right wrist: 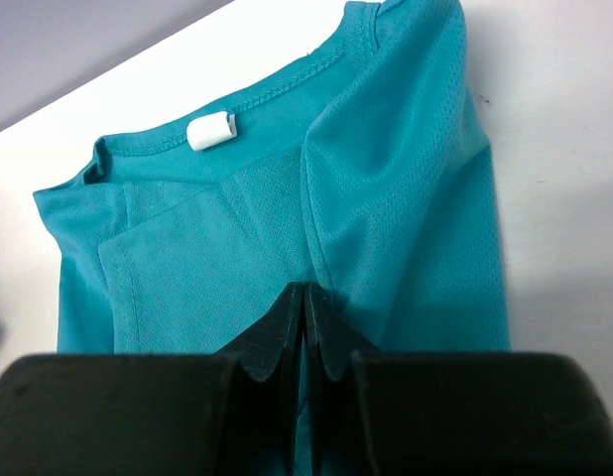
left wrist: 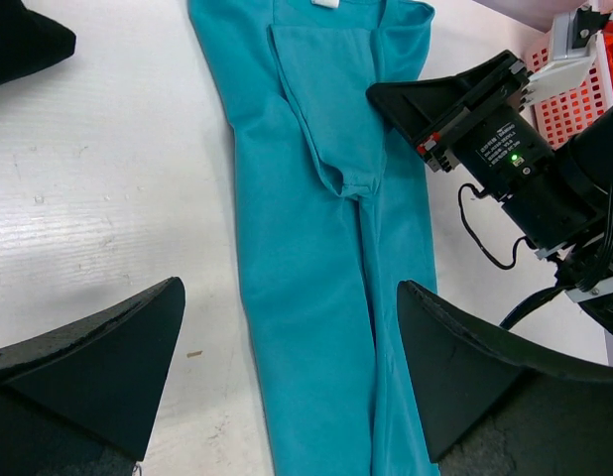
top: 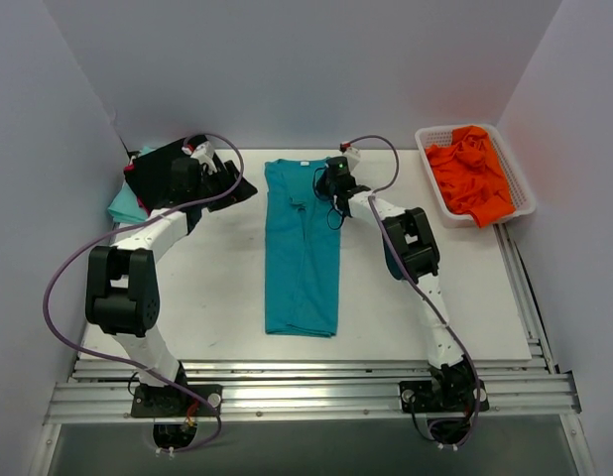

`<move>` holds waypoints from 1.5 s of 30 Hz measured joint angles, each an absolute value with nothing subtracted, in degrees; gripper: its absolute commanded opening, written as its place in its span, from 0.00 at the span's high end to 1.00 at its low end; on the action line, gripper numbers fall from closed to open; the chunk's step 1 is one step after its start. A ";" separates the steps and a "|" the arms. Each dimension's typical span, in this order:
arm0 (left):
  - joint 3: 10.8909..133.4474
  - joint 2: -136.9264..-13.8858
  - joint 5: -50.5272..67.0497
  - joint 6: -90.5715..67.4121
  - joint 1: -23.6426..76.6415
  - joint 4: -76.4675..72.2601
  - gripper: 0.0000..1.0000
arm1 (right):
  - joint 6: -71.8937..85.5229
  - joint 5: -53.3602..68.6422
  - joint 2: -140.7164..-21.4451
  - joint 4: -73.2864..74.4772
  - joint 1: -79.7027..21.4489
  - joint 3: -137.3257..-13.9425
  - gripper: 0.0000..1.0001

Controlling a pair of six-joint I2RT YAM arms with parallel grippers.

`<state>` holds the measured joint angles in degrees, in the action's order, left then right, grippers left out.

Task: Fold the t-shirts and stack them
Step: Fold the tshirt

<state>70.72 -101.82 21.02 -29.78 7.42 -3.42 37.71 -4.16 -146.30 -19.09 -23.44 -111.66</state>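
A teal t-shirt [top: 302, 248] lies folded into a long narrow strip at the table's middle, collar at the far end. My right gripper [top: 322, 188] is at its far right part, shut on a raised fold of the cloth just below the collar tag [right wrist: 209, 131]; the fingertips [right wrist: 292, 307] pinch the teal t-shirt [right wrist: 406, 198]. My left gripper [top: 225, 186] hovers open and empty at the far left, beside a black t-shirt [top: 153, 171] lying on another teal one [top: 123, 205]. Its wrist view shows the strip [left wrist: 316, 297] between wide-apart fingers [left wrist: 98, 367]. Orange t-shirts [top: 470, 171] fill the basket.
The white mesh basket [top: 520, 188] stands at the far right corner. The right arm's wrist [left wrist: 525, 169] and cable reach over the shirt's right side. White walls close in the table on three sides. Aluminium rails run along the near edge [top: 306, 382].
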 measured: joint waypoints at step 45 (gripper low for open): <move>11.90 -34.52 -17.43 -57.41 46.46 6.13 0.00 | 92.68 -45.10 -75.50 14.28 -81.60 -27.79 0.04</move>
